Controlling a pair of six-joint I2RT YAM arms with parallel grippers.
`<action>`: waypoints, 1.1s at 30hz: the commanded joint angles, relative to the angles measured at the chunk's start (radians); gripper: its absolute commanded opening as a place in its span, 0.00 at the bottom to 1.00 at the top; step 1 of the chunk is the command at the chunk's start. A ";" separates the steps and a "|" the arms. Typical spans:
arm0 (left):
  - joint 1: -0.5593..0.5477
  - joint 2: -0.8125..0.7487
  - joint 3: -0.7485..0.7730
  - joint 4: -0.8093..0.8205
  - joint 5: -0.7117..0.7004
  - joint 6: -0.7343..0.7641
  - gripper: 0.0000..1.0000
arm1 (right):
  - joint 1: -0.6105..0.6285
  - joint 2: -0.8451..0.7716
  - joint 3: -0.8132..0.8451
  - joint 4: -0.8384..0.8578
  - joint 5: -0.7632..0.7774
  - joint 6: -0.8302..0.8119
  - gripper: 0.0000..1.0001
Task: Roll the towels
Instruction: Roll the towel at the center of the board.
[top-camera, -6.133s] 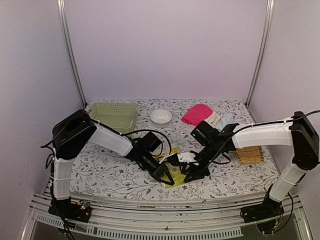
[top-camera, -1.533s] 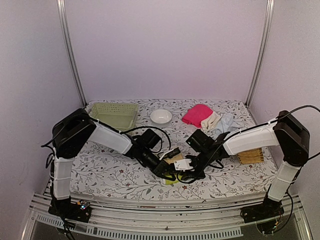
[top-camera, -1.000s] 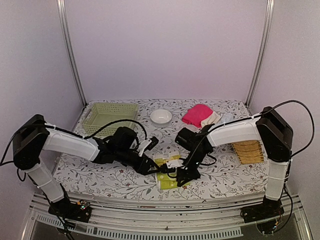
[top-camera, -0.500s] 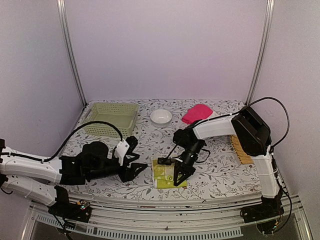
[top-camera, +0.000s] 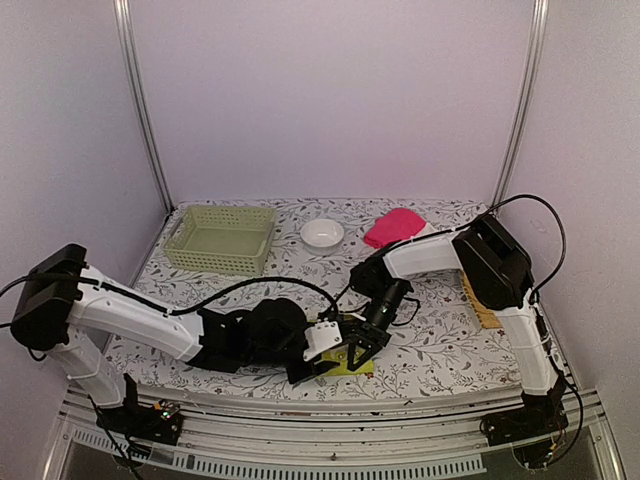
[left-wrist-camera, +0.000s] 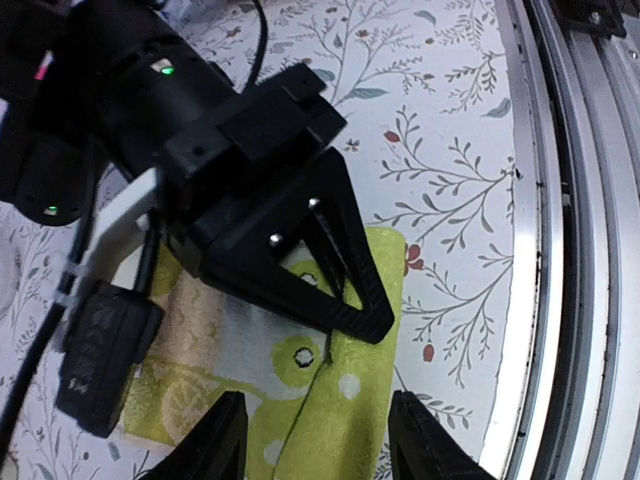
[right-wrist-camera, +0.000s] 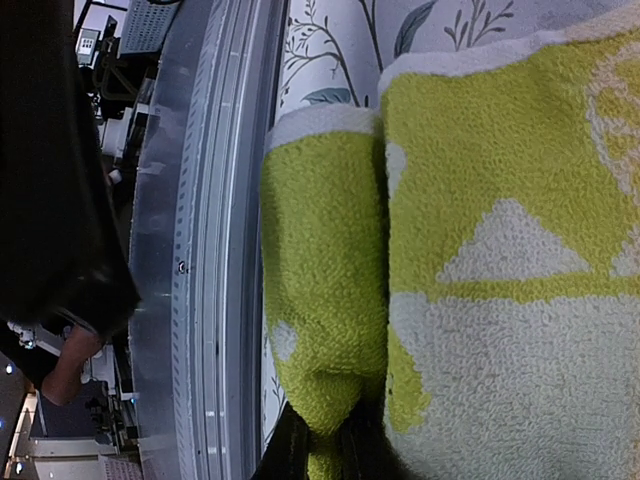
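A small yellow-green-and-cream towel (top-camera: 347, 362) lies near the table's front edge, with one edge folded up. My right gripper (top-camera: 354, 350) is shut on that raised fold (right-wrist-camera: 325, 300), and the cloth is pinched between its fingertips (right-wrist-camera: 300, 455). My left gripper (left-wrist-camera: 315, 400) hovers open just over the same towel (left-wrist-camera: 345, 420), one finger to each side of the fold, facing the right gripper's black fingers (left-wrist-camera: 330, 290). In the top view the left gripper (top-camera: 322, 364) sits right beside the right one. A bright pink towel (top-camera: 392, 227) lies bunched at the back.
A pale green basket (top-camera: 220, 238) stands at the back left, with a white bowl (top-camera: 322, 232) beside it. A yellow woven tray (top-camera: 478, 300) shows partly behind the right arm. The metal front rail (left-wrist-camera: 560, 200) runs close to the towel.
My left arm has swung in from the left, bringing its open gripper up to the towel. The right gripper has closed on the towel's fold.
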 joint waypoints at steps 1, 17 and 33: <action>-0.020 0.121 0.071 -0.071 0.053 0.117 0.51 | -0.002 0.061 0.002 0.030 0.105 -0.007 0.05; -0.025 0.230 0.103 -0.131 0.020 0.134 0.18 | -0.018 -0.040 0.035 -0.048 0.065 -0.041 0.20; -0.060 0.199 0.113 -0.133 -0.035 0.138 0.12 | -0.076 -0.006 0.143 0.235 0.192 0.323 0.22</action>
